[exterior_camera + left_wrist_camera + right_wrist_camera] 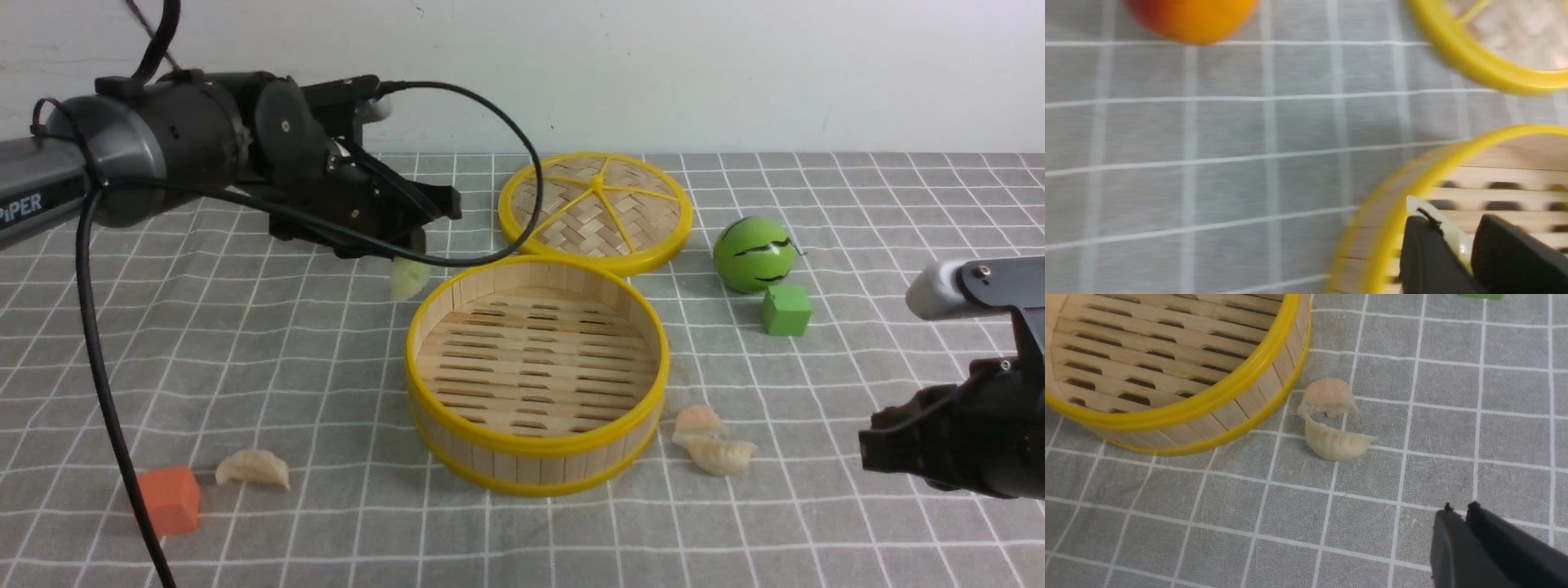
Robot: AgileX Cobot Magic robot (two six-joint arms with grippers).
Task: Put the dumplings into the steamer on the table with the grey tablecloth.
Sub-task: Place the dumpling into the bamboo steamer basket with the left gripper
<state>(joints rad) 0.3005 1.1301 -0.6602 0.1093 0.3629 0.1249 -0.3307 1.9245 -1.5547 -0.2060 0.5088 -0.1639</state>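
- The orange cube [168,500] sits toward the table's [326,539] near left corner.
- Just right of the cube, a cream dumpling [253,468] lies on the grey tablecloth [343,425], also toward the near edge.
- The left gripper [1449,228] is clenched on the pale green dumpling [1455,239], above the table beyond the steamer's far left side, toward the far edge.
- The steamer [535,445] stands open around the middle of the table; its slotted floor shows bare.
- The woven lid [600,204] lies behind the steamer, by the far edge.
- A pinkish dumpling [1327,394] lies just right of the steamer, on the cloth.
- A second cream dumpling [1337,444] lies beside the pinkish one, closer to the near edge.
- The green ball [755,253] with dark stripes rests toward the far edge, right of the lid.
- The green cube [787,310] is just in front of the ball.
- The right gripper [1461,510] hangs at the right side of the table, fingers closed together and holding nothing.
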